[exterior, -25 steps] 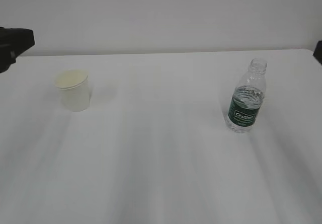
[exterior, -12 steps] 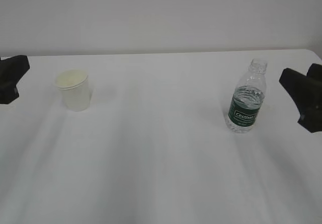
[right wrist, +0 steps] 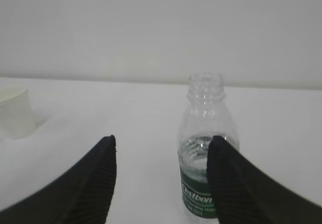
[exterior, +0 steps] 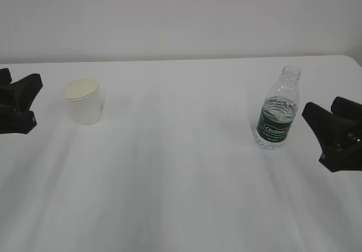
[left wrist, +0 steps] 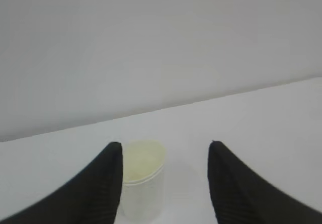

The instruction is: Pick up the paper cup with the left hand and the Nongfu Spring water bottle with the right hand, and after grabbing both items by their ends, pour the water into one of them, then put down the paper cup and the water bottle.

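Observation:
The paper cup (exterior: 83, 100) stands upright on the left of the white table, empty, cream inside. The Nongfu Spring water bottle (exterior: 277, 113) stands upright on the right, capless, part full, green label facing me. My left gripper (exterior: 34, 102) hangs open just left of the cup, apart from it. In the left wrist view the cup (left wrist: 143, 176) sits ahead, by the left finger of that gripper (left wrist: 165, 146). My right gripper (exterior: 314, 134) is open just right of the bottle. In the right wrist view the bottle (right wrist: 197, 181) is partly behind the right finger of the gripper (right wrist: 163, 139). Neither holds anything.
The white table (exterior: 181, 173) stretches between cup and bottle, with a plain pale wall behind its far edge. The cup (right wrist: 15, 112) also shows far left in the right wrist view.
Both grippers have come in from the sides of the exterior view, the left toward the cup and the right toward the bottle, and lower. Cup and bottle have not moved.

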Action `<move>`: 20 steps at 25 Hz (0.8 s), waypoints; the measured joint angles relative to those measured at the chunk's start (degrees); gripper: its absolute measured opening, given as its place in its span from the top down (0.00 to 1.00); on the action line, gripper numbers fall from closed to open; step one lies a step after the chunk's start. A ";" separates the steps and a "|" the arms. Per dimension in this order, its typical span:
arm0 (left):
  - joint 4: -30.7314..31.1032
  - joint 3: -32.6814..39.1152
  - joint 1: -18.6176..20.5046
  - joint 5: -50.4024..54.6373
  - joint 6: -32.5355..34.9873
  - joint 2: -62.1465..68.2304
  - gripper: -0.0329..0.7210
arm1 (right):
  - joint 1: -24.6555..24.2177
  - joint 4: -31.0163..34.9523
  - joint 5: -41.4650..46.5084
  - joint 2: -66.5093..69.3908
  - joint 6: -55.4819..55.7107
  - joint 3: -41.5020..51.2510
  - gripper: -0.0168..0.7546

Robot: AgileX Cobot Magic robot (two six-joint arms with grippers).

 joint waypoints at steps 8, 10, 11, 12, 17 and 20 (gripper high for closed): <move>6.20 0.00 0.00 -9.60 -0.25 13.46 0.44 | 0.00 0.37 -0.45 9.30 -2.12 0.00 0.40; 6.58 0.00 0.00 -11.34 -0.90 16.90 0.44 | 0.00 0.61 -0.45 10.36 -2.12 0.00 0.40; 6.70 0.00 0.00 -11.74 -1.34 18.66 0.44 | 0.00 0.83 -0.45 10.82 -2.25 0.00 0.40; 6.70 0.00 0.00 -11.85 -1.73 20.30 0.44 | 0.00 1.23 -0.45 11.25 -2.61 0.00 0.40; 6.79 -0.21 0.00 -12.07 -2.36 24.72 0.44 | 0.00 4.30 -0.69 12.53 -4.64 -0.24 0.36; 6.79 -0.21 0.00 -12.07 -2.46 25.41 0.44 | 0.00 6.47 -0.79 14.08 -4.91 -1.30 0.26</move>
